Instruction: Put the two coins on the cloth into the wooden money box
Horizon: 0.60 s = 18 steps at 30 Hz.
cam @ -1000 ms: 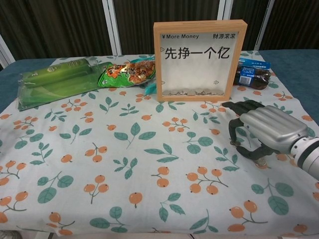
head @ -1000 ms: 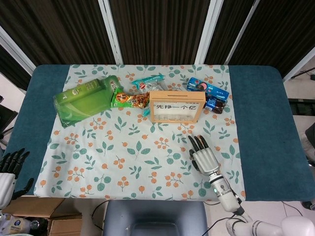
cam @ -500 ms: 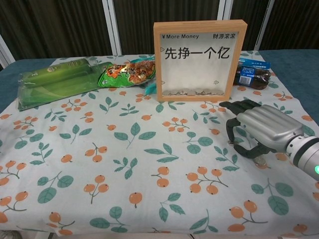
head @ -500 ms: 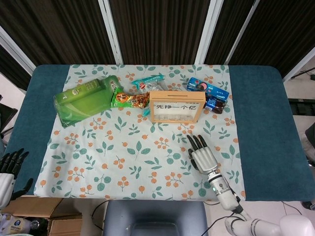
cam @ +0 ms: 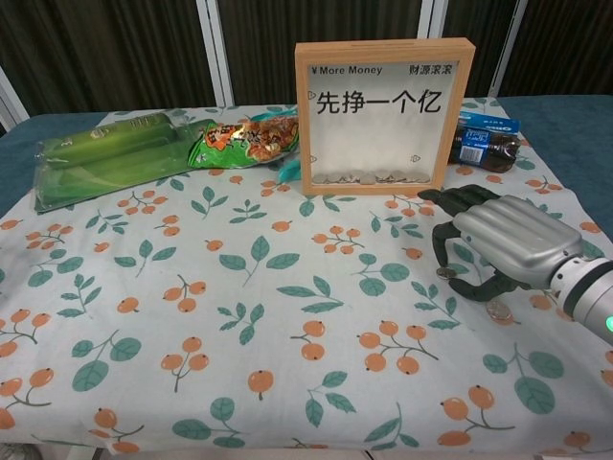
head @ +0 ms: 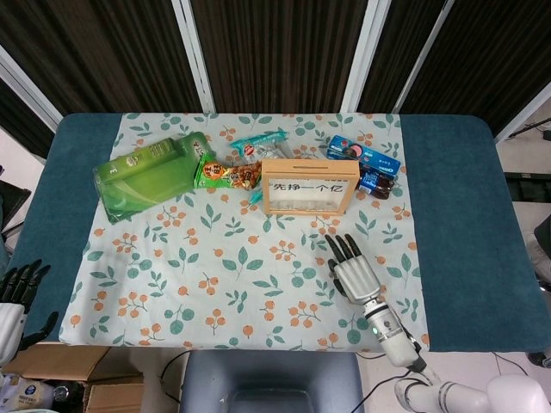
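Right hand [cam: 503, 247] resting palm-down on the cloth [cam: 239, 316], fingers curled and holding nothing, coin [cam: 497, 310] lying just beneath, wooden money box [cam: 383, 115] standing behind, left hand [head: 15, 297] hanging open off the table edge.

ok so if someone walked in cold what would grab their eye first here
Probably the wooden money box standing upright at the far middle of the leaf-print cloth, a few coins already lying at its bottom. Next, the silver right hand arched over the cloth just in front of the box, a coin lying beside it. Snack packets line the far edge.
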Each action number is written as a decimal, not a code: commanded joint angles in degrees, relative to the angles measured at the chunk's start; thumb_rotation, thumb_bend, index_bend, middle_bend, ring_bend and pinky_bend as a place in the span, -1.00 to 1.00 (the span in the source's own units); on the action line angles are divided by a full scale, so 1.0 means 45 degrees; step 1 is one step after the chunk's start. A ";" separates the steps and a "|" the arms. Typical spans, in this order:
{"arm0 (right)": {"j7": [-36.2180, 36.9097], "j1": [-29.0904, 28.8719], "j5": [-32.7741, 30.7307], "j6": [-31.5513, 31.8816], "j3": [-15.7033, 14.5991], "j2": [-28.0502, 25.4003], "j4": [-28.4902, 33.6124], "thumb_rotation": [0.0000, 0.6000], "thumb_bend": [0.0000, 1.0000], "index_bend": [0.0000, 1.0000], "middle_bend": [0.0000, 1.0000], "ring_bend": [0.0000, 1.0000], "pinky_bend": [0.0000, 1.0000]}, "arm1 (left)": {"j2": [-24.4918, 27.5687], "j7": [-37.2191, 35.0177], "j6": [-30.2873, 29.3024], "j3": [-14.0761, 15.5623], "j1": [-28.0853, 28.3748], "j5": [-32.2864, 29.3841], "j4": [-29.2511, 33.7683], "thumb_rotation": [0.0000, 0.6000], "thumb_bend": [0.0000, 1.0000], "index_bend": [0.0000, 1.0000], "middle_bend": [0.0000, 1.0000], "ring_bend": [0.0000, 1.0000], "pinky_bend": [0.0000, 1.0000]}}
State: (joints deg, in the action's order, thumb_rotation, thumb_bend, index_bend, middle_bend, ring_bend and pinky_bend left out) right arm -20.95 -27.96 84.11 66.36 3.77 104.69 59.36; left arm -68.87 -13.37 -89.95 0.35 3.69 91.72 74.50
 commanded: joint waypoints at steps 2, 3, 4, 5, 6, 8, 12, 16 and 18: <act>-0.0009 -0.0016 0.0050 0.0042 -0.0016 0.0026 -0.0120 1.00 -0.01 0.24 -0.87 -1.00 -1.00 | -0.0016 -0.0037 0.0009 0.0002 0.0004 -0.0003 -0.0031 1.00 -0.27 -1.00 -1.00 -1.00 -0.94; -0.0026 -0.0027 0.0050 0.0024 -0.0017 0.0028 -0.0142 1.00 0.00 0.23 -0.87 -1.00 -1.00 | -0.0023 -0.0043 0.0014 -0.0002 0.0013 -0.0001 -0.0043 1.00 -0.27 -1.00 -1.00 -1.00 -0.94; -0.0009 -0.0038 0.0063 0.0015 -0.0022 0.0026 -0.0143 1.00 0.00 0.23 -0.86 -1.00 -1.00 | -0.0025 -0.0054 0.0017 -0.0006 0.0020 0.0002 -0.0043 1.00 -0.26 -1.00 -1.00 -1.00 -0.94; 0.0028 -0.0048 0.0086 0.0026 -0.0024 0.0024 -0.0140 1.00 0.00 0.23 -0.86 -1.00 -1.00 | -0.0026 -0.0061 0.0009 -0.0008 0.0025 0.0012 -0.0035 1.00 -0.26 -1.00 -1.00 -1.00 -0.94; 0.0092 -0.0056 0.0127 0.0062 -0.0029 0.0025 -0.0136 1.00 0.00 0.23 -0.86 -1.00 -1.00 | -0.0030 -0.0080 -0.0001 -0.0006 0.0021 0.0016 -0.0048 1.00 -0.26 -1.00 -1.00 -1.00 -0.94; 0.0192 -0.0063 0.0184 0.0120 -0.0035 0.0031 -0.0139 1.00 0.03 0.22 -0.85 -1.00 -1.00 | -0.0051 -0.0105 -0.0017 0.0001 0.0013 0.0024 -0.0092 1.00 -0.26 -1.00 -1.00 -1.00 -0.94; 0.0257 -0.0079 0.0205 0.0153 -0.0013 0.0055 -0.0195 1.00 0.11 0.23 -0.84 -1.00 -1.00 | -0.0073 -0.0153 -0.0007 0.0007 0.0009 0.0011 -0.0147 1.00 -0.26 -1.00 -1.00 -1.00 -0.94; 0.0211 -0.0093 0.0133 0.0078 0.0018 0.0084 -0.0207 1.00 0.17 0.23 -0.84 -1.00 -1.00 | -0.0094 -0.0188 0.0005 0.0004 0.0003 -0.0017 -0.0211 1.00 -0.26 -1.00 -1.00 -1.00 -0.94; 0.0195 -0.0095 0.0068 0.0013 0.0038 0.0095 -0.0176 1.00 0.18 0.23 -0.83 -1.00 -1.00 | -0.0093 -0.0204 0.0023 0.0010 -0.0003 -0.0035 -0.0225 1.00 -0.26 -1.00 -1.00 -1.00 -0.94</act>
State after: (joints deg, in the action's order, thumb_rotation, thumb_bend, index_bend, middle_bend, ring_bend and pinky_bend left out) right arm -20.05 -28.38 84.44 66.46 3.92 105.10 58.54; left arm -69.29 -14.28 -89.85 0.39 3.69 91.57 73.49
